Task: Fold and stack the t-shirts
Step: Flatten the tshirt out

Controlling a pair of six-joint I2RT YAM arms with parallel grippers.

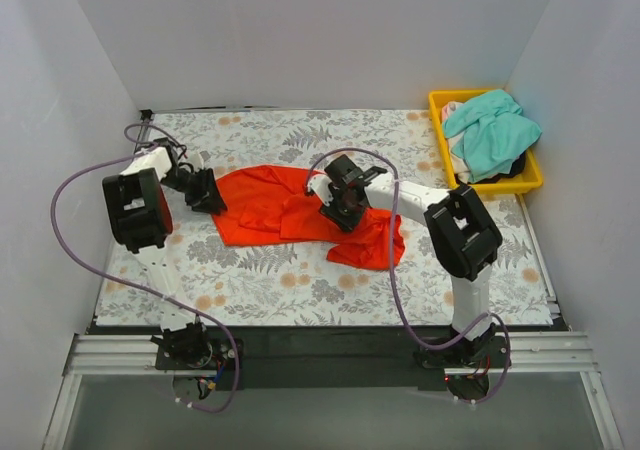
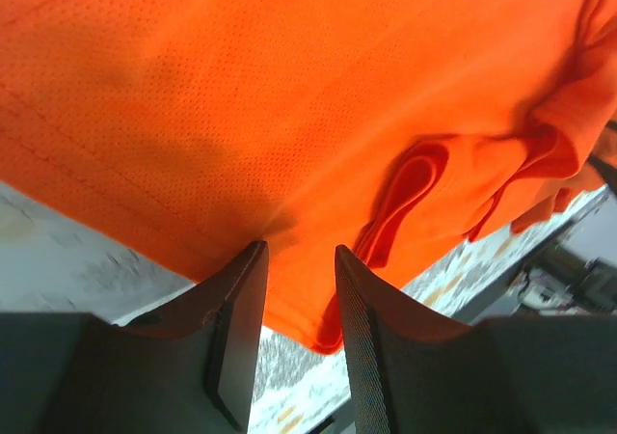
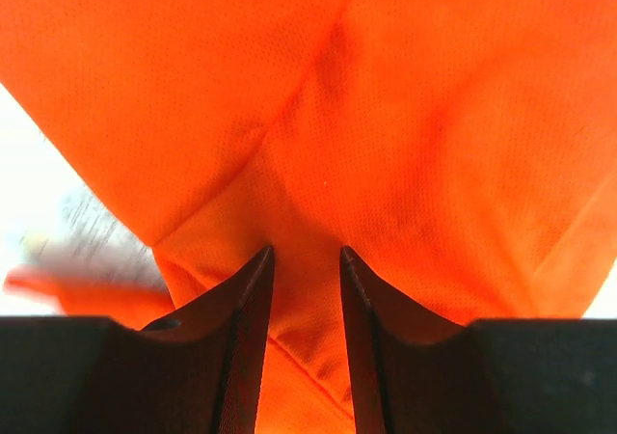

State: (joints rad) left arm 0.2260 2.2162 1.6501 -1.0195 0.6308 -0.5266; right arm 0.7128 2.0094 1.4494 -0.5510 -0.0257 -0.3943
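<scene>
Top external view: a table [image 1: 300, 282] covered in a grey floral print is seen with the orange-red t-shirt [image 1: 262, 208] lying crumpled across its middle, its right end bunched below the right arm [image 1: 462, 232]. The shirt is flanked by both arms: the left arm [image 1: 135, 210] is reached in at the garment's left end, and the right one is bent over its right half. A yellow bin [image 1: 500, 186] is set at the table's far right corner, well apart from the orange-red shirt. The teal-green t-shirt [image 1: 495, 130] is heaped in it over other cloth, pale and dark. In the left wrist view, the left gripper [image 2: 301, 251] is shown part open over the orange-red t-shirt's hem, with cloth filling the gap between the fingers and table print visible beneath the edge. In the right wrist view, the right gripper [image 3: 306, 251] is part open over a fold of the same shirt, with creases drawn toward its fingertips.
</scene>
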